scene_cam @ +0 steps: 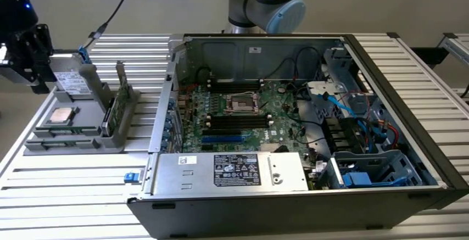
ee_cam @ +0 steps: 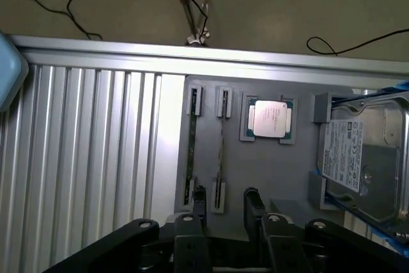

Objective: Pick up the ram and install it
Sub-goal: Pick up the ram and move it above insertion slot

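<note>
Gripper (scene_cam: 33, 70) hangs at the exterior view's far left, over the left end of the grey fixture (scene_cam: 88, 135) on the slatted table (scene_cam: 66, 190). In the wrist view its two dark fingers (ee_cam: 198, 201) stand parted with a clear gap between them and hold nothing. The ram (scene_cam: 111, 113) stands on edge in its slot toward the fixture's front side, apart from the gripper. From the wrist camera it shows as a thin line that runs towards the gap between the fingers. A second stick (ee_cam: 192, 145) sits in the neighbouring slot just beside it. On the same fixture lie the hard drive (scene_cam: 73, 81) and the square processor chip (scene_cam: 60, 116). Further right, the open computer case (scene_cam: 410, 196) rests on the table with its motherboard (scene_cam: 264, 119) exposed and the black memory slots (scene_cam: 238, 120) near the middle. The arm (scene_cam: 267, 1) rises behind the case.
</note>
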Robot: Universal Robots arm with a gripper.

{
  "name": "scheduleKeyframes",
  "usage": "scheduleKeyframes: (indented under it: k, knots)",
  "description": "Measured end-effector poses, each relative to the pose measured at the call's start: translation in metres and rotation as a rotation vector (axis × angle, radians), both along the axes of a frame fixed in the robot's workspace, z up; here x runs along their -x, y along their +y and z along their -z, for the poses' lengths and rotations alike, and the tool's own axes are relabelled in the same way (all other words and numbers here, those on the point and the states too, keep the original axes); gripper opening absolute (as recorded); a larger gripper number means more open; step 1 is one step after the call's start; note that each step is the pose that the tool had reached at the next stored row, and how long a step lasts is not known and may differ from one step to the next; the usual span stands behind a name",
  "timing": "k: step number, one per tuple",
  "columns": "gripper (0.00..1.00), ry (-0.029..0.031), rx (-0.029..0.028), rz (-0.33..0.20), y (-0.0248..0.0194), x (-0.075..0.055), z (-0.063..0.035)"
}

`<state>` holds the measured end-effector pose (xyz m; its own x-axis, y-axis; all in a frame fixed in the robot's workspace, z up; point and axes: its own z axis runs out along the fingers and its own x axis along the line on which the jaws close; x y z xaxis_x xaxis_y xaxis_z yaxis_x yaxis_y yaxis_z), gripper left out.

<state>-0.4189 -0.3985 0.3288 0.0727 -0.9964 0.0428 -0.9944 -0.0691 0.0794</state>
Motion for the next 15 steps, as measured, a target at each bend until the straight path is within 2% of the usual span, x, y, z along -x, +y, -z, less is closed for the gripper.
scheduleKeyframes:
  k: [1, 5, 8, 15]
  knots:
    - [0.42, 0.0, -0.0001, -0.002, -0.0003, 0.002, 0.0009]
    - [0.42, 0.0, 0.0, -0.008, -0.0022, 0.008, 0.0058]
    - [0.42, 0.0008, 0.0, -0.011, -0.0056, 0.01, 0.0087]
    - [0.42, 0.007, -0.0042, -0.02, -0.0217, 0.013, 0.0209]
